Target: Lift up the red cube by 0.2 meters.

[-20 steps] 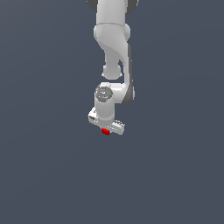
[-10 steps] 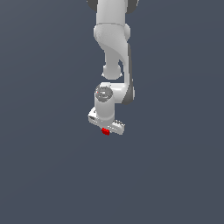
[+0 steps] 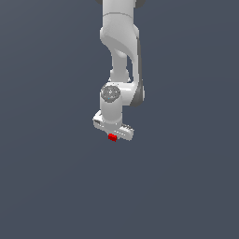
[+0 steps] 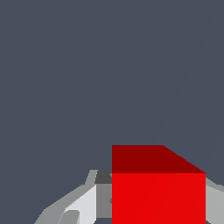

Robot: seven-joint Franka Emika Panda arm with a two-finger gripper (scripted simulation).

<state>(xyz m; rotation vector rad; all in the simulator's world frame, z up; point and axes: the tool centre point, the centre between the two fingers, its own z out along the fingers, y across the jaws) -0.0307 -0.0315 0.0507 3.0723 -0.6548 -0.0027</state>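
Now we see the pincer (image 3: 112, 135) clamped on the red cube (image 3: 112, 137) | arm (image 3: 120, 51) upright above | cube at the lower right of the wrist view (image 4: 158, 192).

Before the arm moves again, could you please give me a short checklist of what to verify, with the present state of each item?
1. Red cube sits between the end effector fingers: ok in the wrist view.
2. Fingers pressing both cube sides: cannot tell.
3. Cube level in the grip: ok.
4. Cube off the ground: cannot tell; no visible shadow or edge.
5. Nothing around the arm to hit: ok.
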